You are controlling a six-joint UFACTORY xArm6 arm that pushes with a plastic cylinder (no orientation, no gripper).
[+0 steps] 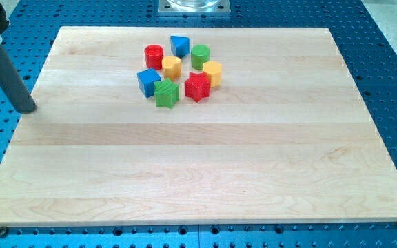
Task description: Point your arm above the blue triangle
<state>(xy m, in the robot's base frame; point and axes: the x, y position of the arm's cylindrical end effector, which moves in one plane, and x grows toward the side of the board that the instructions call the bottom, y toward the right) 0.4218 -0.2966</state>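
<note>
The blue triangle (179, 45) stands at the top of a tight cluster of blocks near the board's top middle. My rod comes in from the view's top left, and my tip (26, 109) rests at the board's left edge, far to the left of and below the cluster. Around the triangle are a red cylinder (154, 55), a green cylinder (200, 56), a yellow block (171, 67), another yellow block (212, 72), a blue cube (148, 82), a green star-shaped block (166, 94) and a red star-shaped block (197, 87).
The wooden board (198, 165) lies on a blue perforated table (384, 55). A grey metal mount (194, 7) sits at the view's top middle, just beyond the board.
</note>
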